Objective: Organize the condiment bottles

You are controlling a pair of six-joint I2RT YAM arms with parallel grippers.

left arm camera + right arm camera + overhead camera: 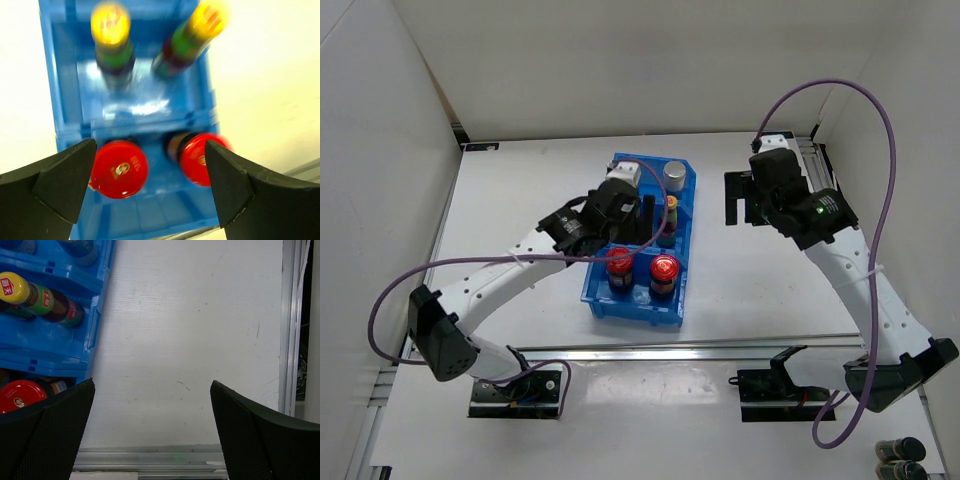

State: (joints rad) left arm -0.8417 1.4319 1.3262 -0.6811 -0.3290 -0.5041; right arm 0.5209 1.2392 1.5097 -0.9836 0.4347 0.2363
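In the near compartment of the blue bin (635, 310) stand two squat red-capped bottles (119, 169), side by side and upright. Their caps face straight up at the left end effector (150, 145). Its fingers (65, 180) are spread wide apart and hold nothing. In the left wrist view one red cap lies just inside each fingertip, and the bottles are below the fingers, not between them.

One compartment farther, two slim yellow-capped bottles (111, 25) also stand on end. The right-hand one appears to lean a little, though the blur makes this uncertain. In the far compartment one silver-capped bottle (674, 177) shows, and the left wrist hides whatever stands beside it.

Every bottle's long axis is vertical, so any pick would probably have to come down from above, with the fingers straddling a cap. The left arm is plainly the nearer one, since it hangs directly over the bin.

The right end effector (152, 384) is also spread open and empty. It hovers over the bare tabletop (190, 340), with the bin off to its left.
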